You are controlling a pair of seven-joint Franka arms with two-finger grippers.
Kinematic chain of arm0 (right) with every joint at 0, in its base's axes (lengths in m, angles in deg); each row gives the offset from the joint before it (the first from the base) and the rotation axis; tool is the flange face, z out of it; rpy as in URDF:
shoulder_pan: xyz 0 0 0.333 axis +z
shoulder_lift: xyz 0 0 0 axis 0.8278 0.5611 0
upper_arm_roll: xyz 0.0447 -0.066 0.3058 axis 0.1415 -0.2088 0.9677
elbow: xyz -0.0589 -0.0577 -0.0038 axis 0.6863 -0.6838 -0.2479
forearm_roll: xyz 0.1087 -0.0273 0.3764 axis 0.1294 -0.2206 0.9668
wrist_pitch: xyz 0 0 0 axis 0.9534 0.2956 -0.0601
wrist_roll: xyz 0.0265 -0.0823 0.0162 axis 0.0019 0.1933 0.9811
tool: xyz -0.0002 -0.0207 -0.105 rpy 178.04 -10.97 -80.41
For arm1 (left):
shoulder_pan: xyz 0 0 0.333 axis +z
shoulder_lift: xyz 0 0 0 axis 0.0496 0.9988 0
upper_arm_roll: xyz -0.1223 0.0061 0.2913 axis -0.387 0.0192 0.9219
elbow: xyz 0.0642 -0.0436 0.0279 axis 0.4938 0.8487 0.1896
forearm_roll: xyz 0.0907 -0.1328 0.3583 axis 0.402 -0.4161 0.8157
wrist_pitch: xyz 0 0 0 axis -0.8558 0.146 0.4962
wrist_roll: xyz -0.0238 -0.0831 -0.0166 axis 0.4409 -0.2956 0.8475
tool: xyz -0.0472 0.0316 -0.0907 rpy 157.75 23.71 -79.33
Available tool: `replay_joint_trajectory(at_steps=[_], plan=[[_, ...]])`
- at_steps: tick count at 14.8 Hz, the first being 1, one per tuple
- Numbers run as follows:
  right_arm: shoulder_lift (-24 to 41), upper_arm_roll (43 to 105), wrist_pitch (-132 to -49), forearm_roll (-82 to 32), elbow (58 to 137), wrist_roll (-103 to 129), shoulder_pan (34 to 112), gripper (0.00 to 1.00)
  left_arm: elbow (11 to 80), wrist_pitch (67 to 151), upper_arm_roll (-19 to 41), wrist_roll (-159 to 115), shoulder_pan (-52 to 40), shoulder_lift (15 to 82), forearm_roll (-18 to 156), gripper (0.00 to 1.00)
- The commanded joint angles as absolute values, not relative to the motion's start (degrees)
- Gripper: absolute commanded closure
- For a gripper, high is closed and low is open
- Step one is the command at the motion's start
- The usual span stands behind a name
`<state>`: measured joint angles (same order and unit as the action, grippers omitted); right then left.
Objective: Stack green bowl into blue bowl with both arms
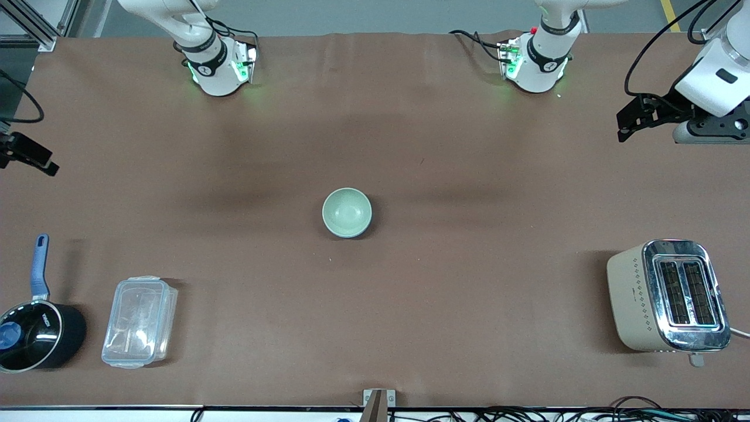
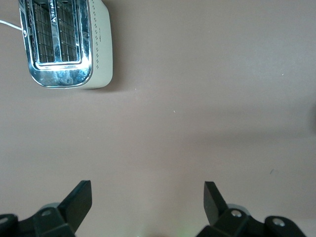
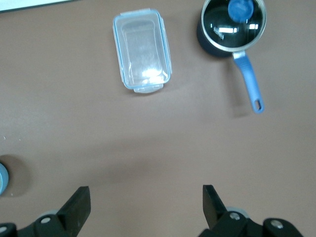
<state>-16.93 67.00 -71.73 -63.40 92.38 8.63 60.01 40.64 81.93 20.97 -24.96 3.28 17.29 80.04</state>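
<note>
Nearest the camera at my right arm's end of the table was the black saucepan (image 1: pixel 36 335). It had a blue handle and a glass lid with a blue knob on top, so I couldn't tell what was inside. Just beside it, toward the middle, lay a clear plastic box (image 1: pixel 139 322) with its lid clipped on; you could see straight through it to the table (image 1: pixel 469 293).

The green bowl (image 1: pixel 347 212) was in the middle of the table, farther from the camera than the pan and the box and well apart from both. It sat upright, nested in the blue bowl (image 3: pixel 2 178), so from the front only a thin dark sliver of blue peeked out under its rim. The green one's pale inside was smooth and bare.

At my left arm's end stood a cream toaster (image 1: pixel 668 296), its two chrome-framed slots facing up, about as near the camera as the box.

As for my hands, my right gripper (image 1: pixel 29 155) hung over the table's edge at its own end, fingers (image 3: pixel 79 205) spread wide with just tabletop between them. My left gripper (image 1: pixel 631 120) hovered over its end, also wide open and holding nothing. Both arms were out at the sides, well away from the bowls.
</note>
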Motion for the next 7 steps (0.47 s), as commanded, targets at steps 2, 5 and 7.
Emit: replay_joint_trajectory(at_steps=[2, 5, 7], plan=[[-7.1, 67.9, -68.6, -63.4, 79.0, 13.1, 55.2, 0.00, 39.7, 81.5, 21.0, -26.1, 3.6, 17.1, 79.9, 0.00], [-7.7, 68.0, -64.7, -63.4, 80.3, 14.3, 55.2, 0.00, 39.2, 81.5, 21.0, -25.8, 3.6, 17.5, 80.0, 0.00], [-9.6, 68.0, -63.8, -63.4, 83.2, 14.6, 55.0, 0.00, 39.1, 81.5, 21.0, -25.8, 3.6, 17.5, 80.0, 0.00]])
